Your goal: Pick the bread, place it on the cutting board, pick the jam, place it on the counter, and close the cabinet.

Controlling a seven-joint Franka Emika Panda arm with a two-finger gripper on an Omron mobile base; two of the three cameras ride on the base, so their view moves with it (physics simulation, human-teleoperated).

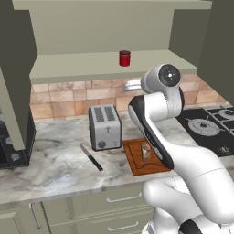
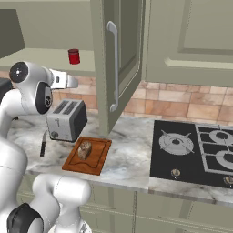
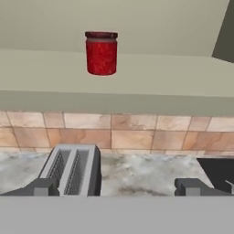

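Note:
The red jam (image 1: 124,58) (image 2: 73,56) (image 3: 101,52) stands upright on the bottom shelf of the open cabinet (image 1: 105,68) (image 2: 116,63). On the cutting board (image 1: 137,165) (image 2: 98,159), which rests on the counter (image 1: 59,160) (image 2: 127,154), lies the bread (image 1: 146,151) (image 2: 84,149). My gripper (image 1: 131,85) (image 2: 70,81) (image 3: 118,187) hangs open and empty above the toaster, below and short of the shelf's front edge. In the hand view the jar sits up and a little left of the line between my fingertips (image 3: 43,186).
A silver toaster (image 1: 105,127) (image 2: 67,119) (image 3: 73,169) stands left of the board, with a black-handled knife (image 1: 91,157) (image 2: 43,143) beside it. The black stovetop (image 1: 210,123) (image 2: 195,152) lies to the right. The open right cabinet door (image 2: 123,54) juts out over the counter.

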